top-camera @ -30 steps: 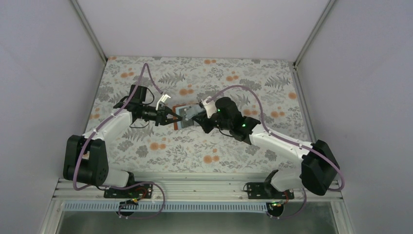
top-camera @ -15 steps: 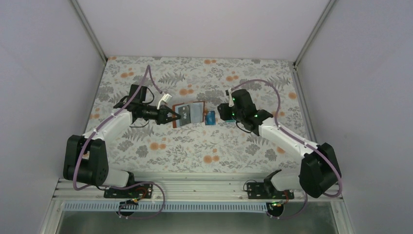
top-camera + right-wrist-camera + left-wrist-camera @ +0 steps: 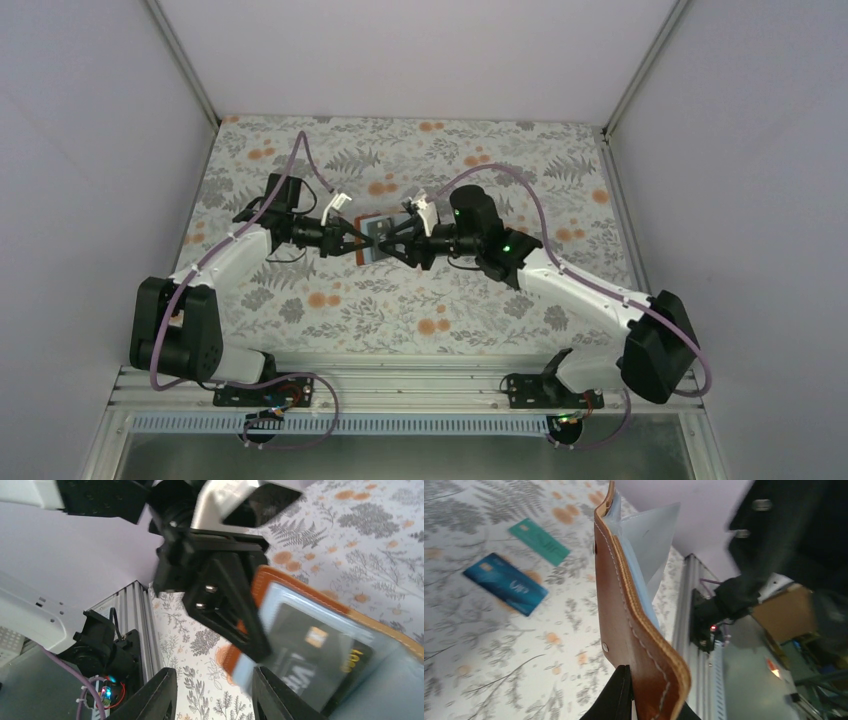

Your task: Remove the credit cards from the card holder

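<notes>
Card holder (image 3: 624,615) is kept clenched in the jaws of the left gripper (image 3: 347,239) while the right gripper (image 3: 215,700), its blue card (image 3: 506,582) just dropped clear of the jaws near the teal card (image 3: 539,541), is brought back with jaws parted, the black card (image 3: 305,655) still pocketed just ahead of them, so a third pull is judged next.

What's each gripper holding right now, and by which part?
The left gripper pinches the wallet by one end of its brown leather cover. The right gripper is open, holding nothing.
</notes>
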{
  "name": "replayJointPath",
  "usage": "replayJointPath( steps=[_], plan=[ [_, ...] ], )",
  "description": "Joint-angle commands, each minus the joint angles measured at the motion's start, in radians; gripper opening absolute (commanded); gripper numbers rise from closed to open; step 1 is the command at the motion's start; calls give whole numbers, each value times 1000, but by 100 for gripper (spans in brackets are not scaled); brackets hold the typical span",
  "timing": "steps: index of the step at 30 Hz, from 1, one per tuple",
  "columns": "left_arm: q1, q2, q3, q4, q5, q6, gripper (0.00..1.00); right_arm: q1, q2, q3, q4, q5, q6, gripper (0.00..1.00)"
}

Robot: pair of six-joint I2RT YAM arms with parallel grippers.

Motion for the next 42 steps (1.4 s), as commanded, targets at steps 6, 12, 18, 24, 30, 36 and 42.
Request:
replayJointPath(
  steps=[6, 12, 18, 24, 30, 36, 42],
  plan=[
    [-10, -35, 34, -134, 284, 206, 2, -130, 18, -75, 81, -150, 50, 34],
    [-18, -27, 57, -218, 332, 304, 2, -166, 25, -83, 58, -223, 21, 29],
    [-23, -31, 58, -249, 350, 350, 3, -165, 40, -65, 79, -353, 11, 19],
    [-36, -24, 57, -229, 327, 324, 2, -139, 82, -45, 104, -401, 8, 5],
    [-40, -31, 47, -200, 303, 295, 2, -128, 65, -35, 91, -395, -7, 4],
    [-40, -26, 41, -169, 290, 257, 7, -162, 9, -68, 48, -329, -13, 4],
    [-41, -31, 41, -172, 290, 260, 7, -167, -33, -71, 23, -331, -39, 4]
  ],
)
